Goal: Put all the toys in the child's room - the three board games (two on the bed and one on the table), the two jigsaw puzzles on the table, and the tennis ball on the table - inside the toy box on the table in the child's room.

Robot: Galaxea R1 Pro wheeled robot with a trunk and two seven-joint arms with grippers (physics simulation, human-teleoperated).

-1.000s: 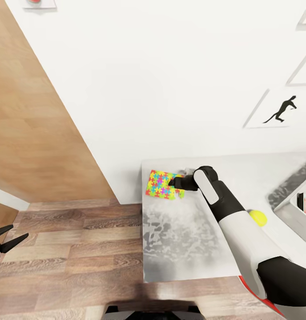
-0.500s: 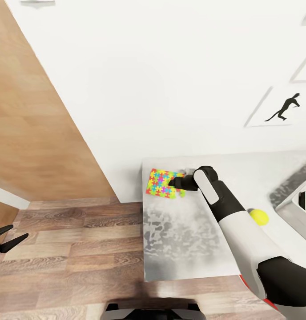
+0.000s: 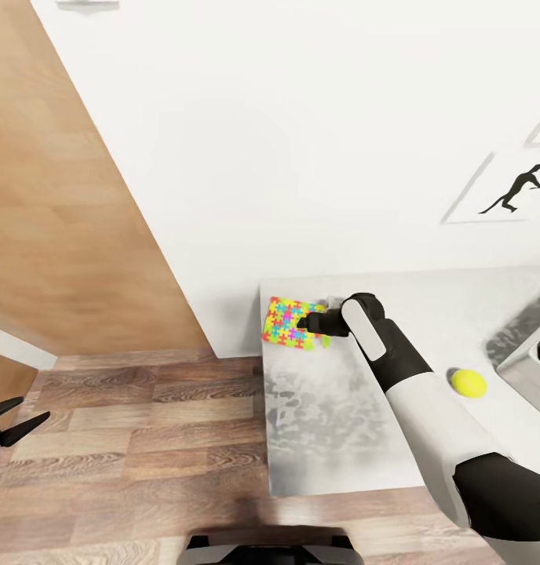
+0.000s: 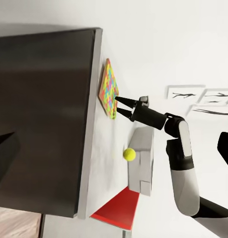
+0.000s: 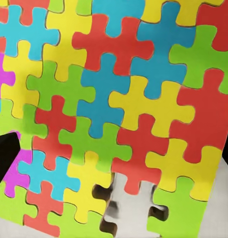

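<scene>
Head view, right end effector (image 3: 303,322) open, tips over jigsaw puzzle (image 3: 292,323), holding nothing, tennis ball (image 3: 468,383) well apart

I count one jigsaw puzzle (image 3: 292,323) on my surface (image 3: 333,424), with one piece gone from it. I count one tennis ball (image 3: 468,383). I count one toy box (image 3: 527,369) at the side. I see three running-figure pictures (image 3: 501,192) on the wall. I have two end effectors: my right end effector (image 3: 308,322) and my left end effector (image 3: 7,424).
</scene>
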